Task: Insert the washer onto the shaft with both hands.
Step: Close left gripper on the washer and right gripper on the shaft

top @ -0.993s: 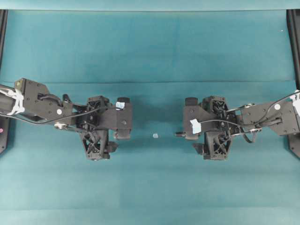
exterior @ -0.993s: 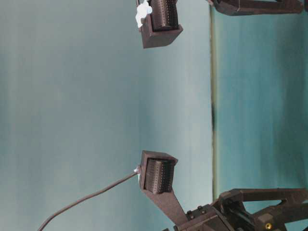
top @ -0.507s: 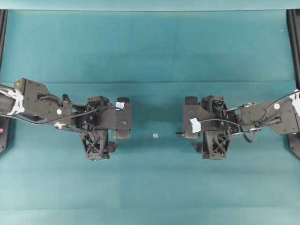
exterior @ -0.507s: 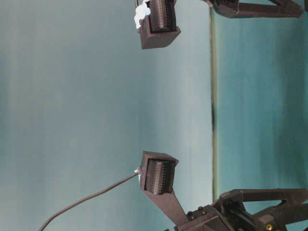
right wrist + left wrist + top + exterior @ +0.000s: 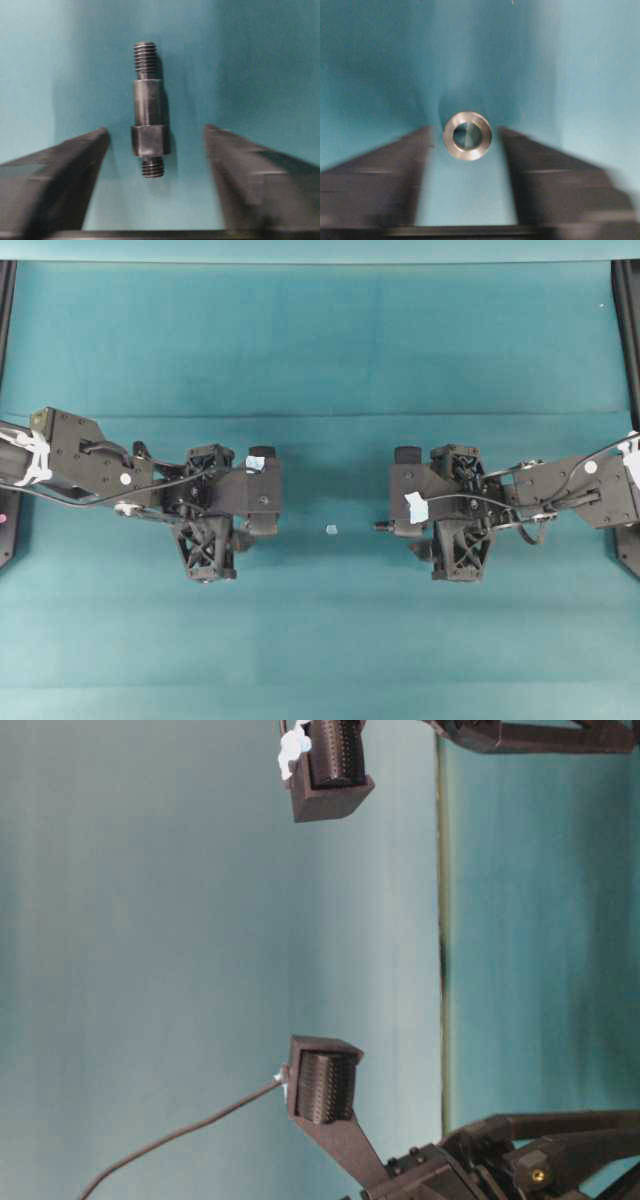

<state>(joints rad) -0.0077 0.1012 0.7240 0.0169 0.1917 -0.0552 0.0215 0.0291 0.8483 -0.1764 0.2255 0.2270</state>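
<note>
The washer (image 5: 467, 135), a silvery ring with a dark hole, lies on the teal mat between the tips of my left gripper (image 5: 465, 134). Its blurred black fingers (image 5: 395, 165) stand a little apart from it on both sides. The overhead view hides the washer under my left gripper (image 5: 262, 490). The shaft (image 5: 149, 110), dark, stepped and threaded at both ends, lies lengthwise between the fingers of my right gripper (image 5: 156, 131), with mat showing either side. Overhead, the shaft's tip (image 5: 382, 526) pokes out left of the right gripper (image 5: 407, 492).
A tiny pale square scrap (image 5: 331, 529) lies on the mat between the two grippers. Black rails (image 5: 6, 300) (image 5: 630, 320) run along the left and right edges. In the table-level view, two wrist cameras with ribbed lenses and parts of the grippers show.
Both grippers' jaws have narrowed around their parts; seen from overhead, each lower finger has drawn inward. The arms, washer, shaft and scrap stay in place.
</note>
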